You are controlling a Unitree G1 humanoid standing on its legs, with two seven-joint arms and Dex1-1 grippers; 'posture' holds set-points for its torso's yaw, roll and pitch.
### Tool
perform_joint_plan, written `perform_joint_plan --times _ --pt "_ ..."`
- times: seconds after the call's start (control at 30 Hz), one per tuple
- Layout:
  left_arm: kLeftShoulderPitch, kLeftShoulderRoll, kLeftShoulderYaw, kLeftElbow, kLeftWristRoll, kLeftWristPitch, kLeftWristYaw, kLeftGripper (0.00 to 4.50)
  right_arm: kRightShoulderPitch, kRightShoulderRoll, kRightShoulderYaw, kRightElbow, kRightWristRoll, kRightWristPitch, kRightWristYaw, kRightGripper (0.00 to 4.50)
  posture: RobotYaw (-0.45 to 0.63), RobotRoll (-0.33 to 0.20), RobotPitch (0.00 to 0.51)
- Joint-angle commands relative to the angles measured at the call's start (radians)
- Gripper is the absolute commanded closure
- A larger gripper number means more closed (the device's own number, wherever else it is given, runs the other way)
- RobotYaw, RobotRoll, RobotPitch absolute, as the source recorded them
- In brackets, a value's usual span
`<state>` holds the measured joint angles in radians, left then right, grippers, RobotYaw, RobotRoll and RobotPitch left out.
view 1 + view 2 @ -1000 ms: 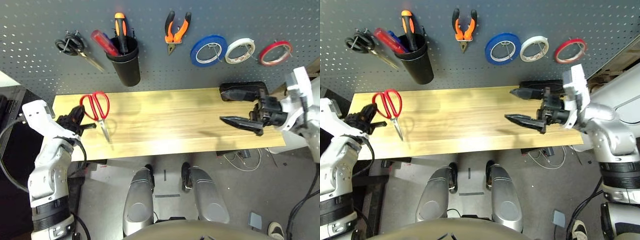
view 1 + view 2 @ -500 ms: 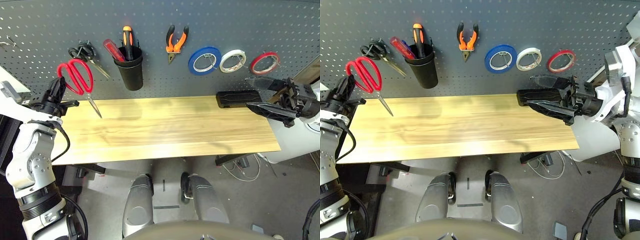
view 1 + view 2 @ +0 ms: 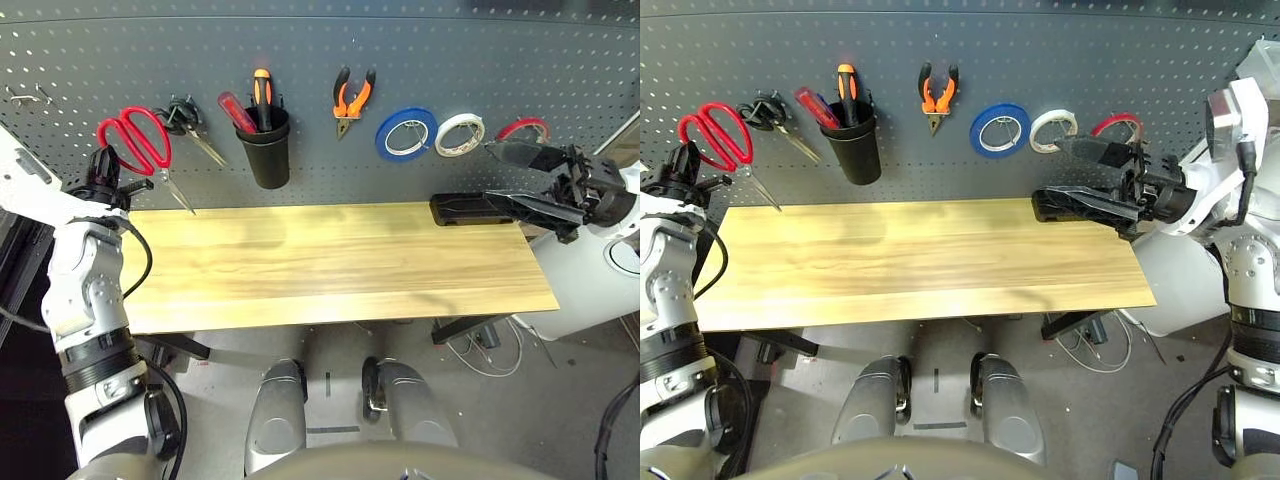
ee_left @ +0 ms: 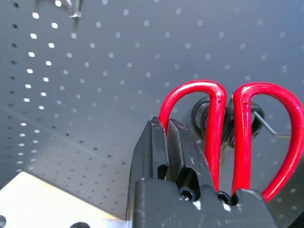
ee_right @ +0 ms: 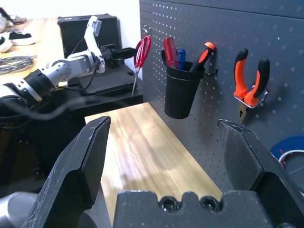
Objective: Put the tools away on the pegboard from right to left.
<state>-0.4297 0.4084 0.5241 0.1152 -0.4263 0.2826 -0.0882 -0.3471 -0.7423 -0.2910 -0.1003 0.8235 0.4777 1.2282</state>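
My left gripper is shut on one loop of the red-handled scissors, holding them up against the left part of the pegboard, blades pointing down. In the left wrist view the red loops lie in front of the black-handled scissors. The orange-handled pliers hang on a hook. A red-handled screwdriver stands in the black cup. The red tape ring hangs at the far right, partly behind my open, empty right gripper.
Black-handled scissors, a blue tape roll and a white one hang on the board. An orange-and-black screwdriver is in the cup. A black box sits at the wooden table's back right. An empty hook is at far left.
My left gripper has lifted the red-handled scissors off the table up to the pegboard. My right gripper has risen. The camera has tilted.
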Motion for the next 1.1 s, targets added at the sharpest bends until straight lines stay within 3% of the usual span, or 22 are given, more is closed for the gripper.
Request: perform_joint_plan --times 0.03,0.5,1.1 --pt "-0.040 -0.010 -0.039 0.069 0.024 -0.040 -0.016 4.47 0.014 0.002 -0.011 -0.030 0.015 0.011 -0.013 0.00 -0.07 0.000 0.064" --pt "-0.074 -0.010 -0.062 0.165 0.034 -0.100 -0.012 4.47 0.019 0.014 -0.014 -0.038 0.020 0.002 -0.036 0.00 -0.08 0.000 0.058" --pt "0.018 -0.034 -0.022 0.053 -0.013 -0.106 -0.009 4.47 0.005 0.035 0.012 -0.027 0.004 -0.009 -0.020 0.00 -0.05 0.000 0.053"
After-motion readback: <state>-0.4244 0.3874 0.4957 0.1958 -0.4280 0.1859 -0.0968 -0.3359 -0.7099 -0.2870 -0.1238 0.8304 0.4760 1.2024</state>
